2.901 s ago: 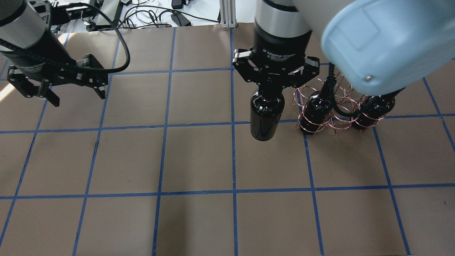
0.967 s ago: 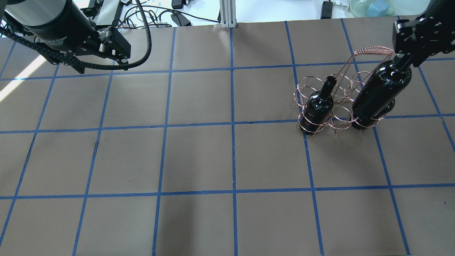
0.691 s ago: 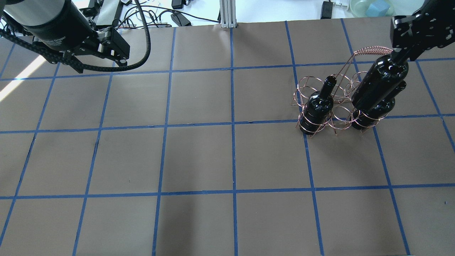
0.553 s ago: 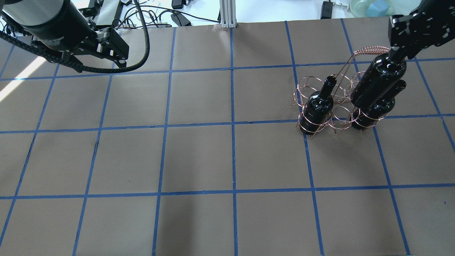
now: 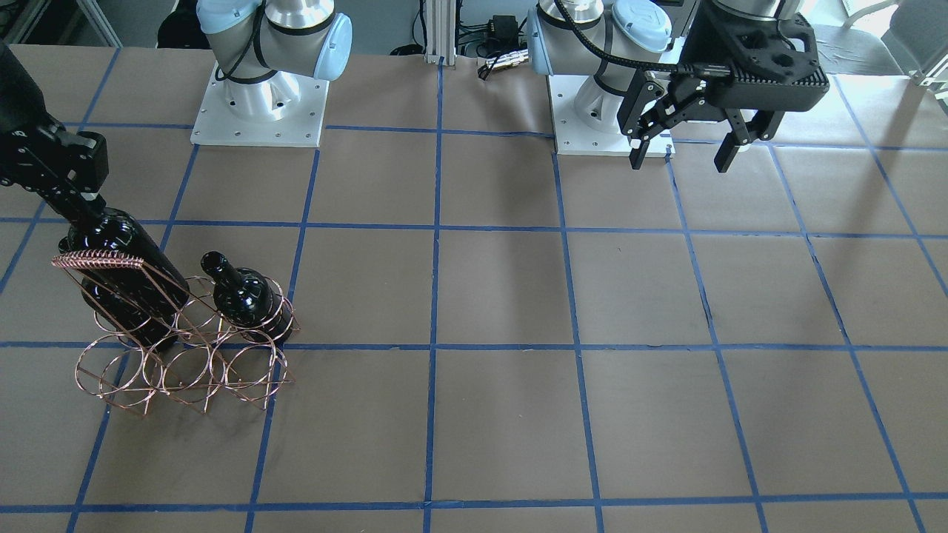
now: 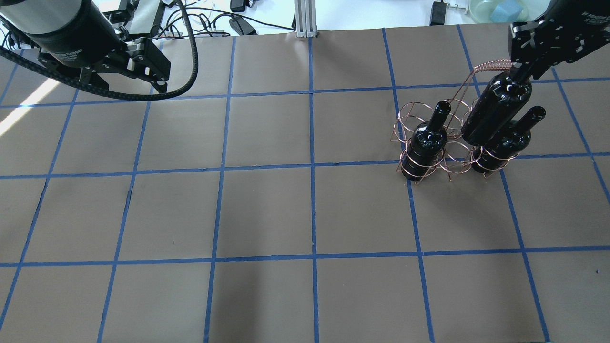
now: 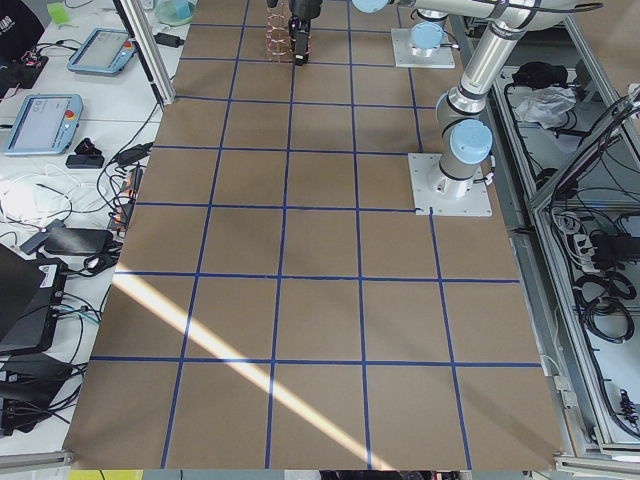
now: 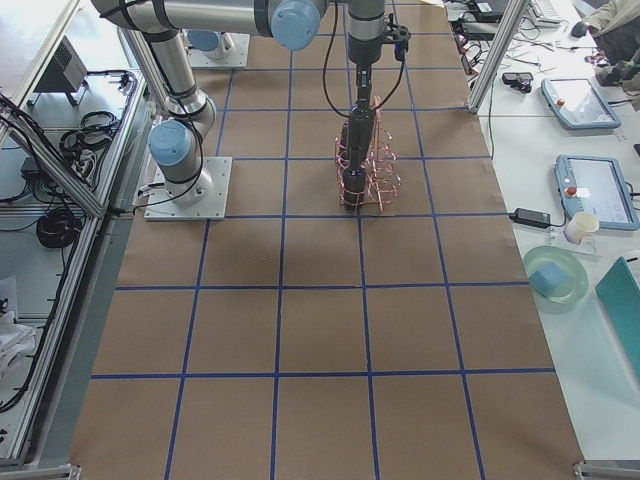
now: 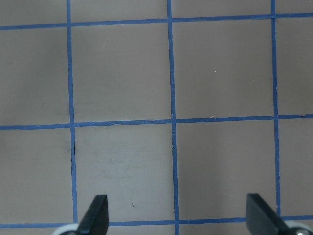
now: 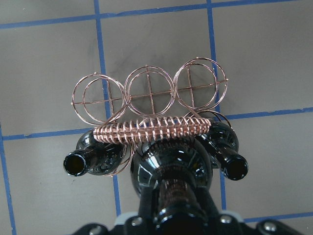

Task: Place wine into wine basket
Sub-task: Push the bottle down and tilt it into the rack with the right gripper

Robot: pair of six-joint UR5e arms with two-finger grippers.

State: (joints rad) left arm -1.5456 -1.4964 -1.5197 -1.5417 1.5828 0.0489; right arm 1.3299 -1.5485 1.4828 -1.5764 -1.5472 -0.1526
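My right gripper point(image 6: 520, 72) is shut on the neck of a glossy black wine bottle point(image 6: 497, 112) and holds it upright over the copper wire wine basket point(image 6: 410, 116). In the right wrist view the held bottle point(image 10: 171, 176) hangs just behind the wrapped handle point(image 10: 151, 129), between two bottles standing in the end rings point(image 10: 78, 164) point(image 10: 234, 166). Its base is hidden, so I cannot tell whether it is inside the middle ring. My left gripper point(image 5: 685, 152) is open and empty, high over the table's other side.
The basket's far row of three rings point(image 10: 149, 90) holds nothing. The tall triangular frame and handle point(image 5: 96, 259) rise right beside the held bottle. The brown table with blue grid tape point(image 6: 310, 214) spreads around.
My right gripper carried the bottle from left of the basket to above it, then shifted it leftward, uncovering the right-hand bottle's neck. The left arm drifted slightly right.
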